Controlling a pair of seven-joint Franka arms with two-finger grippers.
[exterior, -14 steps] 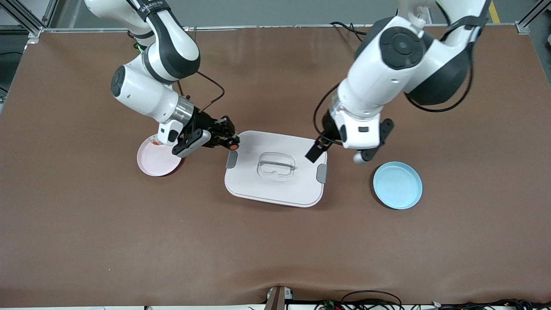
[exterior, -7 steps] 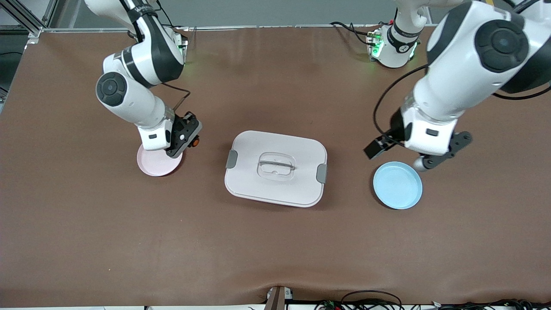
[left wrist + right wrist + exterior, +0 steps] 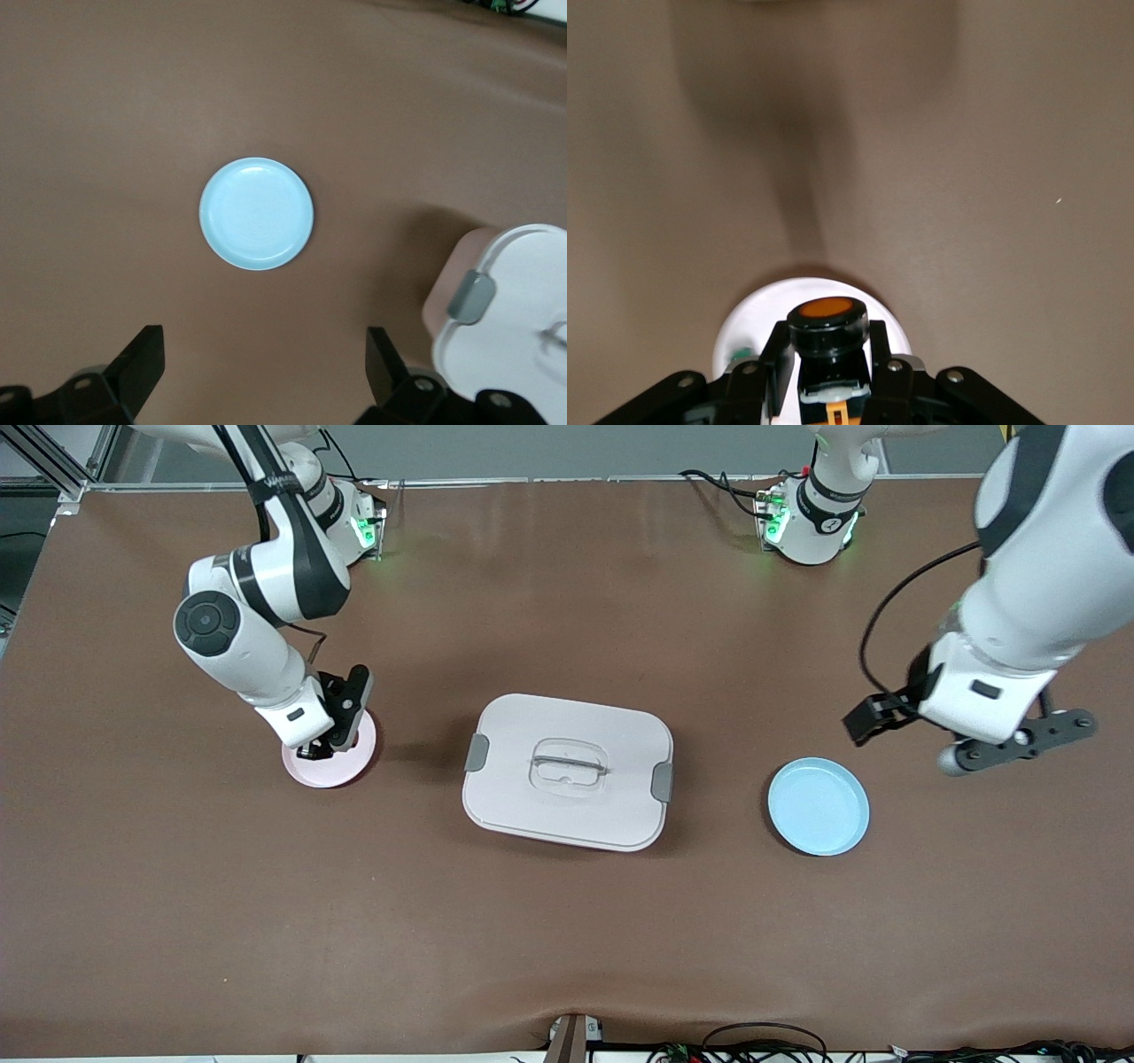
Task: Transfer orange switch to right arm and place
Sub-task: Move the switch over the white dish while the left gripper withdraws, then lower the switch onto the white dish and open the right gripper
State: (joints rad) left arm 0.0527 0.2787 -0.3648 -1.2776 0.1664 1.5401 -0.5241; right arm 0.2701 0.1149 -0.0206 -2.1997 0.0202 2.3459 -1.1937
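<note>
My right gripper [image 3: 317, 749] is well above the pink plate [image 3: 347, 767], shut on the orange switch [image 3: 826, 322]. In the right wrist view the switch's black barrel and orange button face stand between the fingers [image 3: 776, 354], with the plate [image 3: 735, 329] right under them. In the front view the switch is hidden by the hand. My left gripper [image 3: 905, 741] is open and empty, up over bare table beside the blue plate [image 3: 818, 806]. In the left wrist view its gripper [image 3: 261, 372] has its jaws wide apart, with the blue plate [image 3: 256, 213] below.
A white lidded box [image 3: 567, 771] with grey clips sits mid-table between the two plates; its corner shows in the left wrist view [image 3: 518, 301]. A small part with a green bit [image 3: 744, 356] lies on the pink plate beside the right gripper.
My right gripper has carried the orange switch from the box's edge to over the pink plate and turned downward. My left arm has drawn back from the box toward its own end of the table.
</note>
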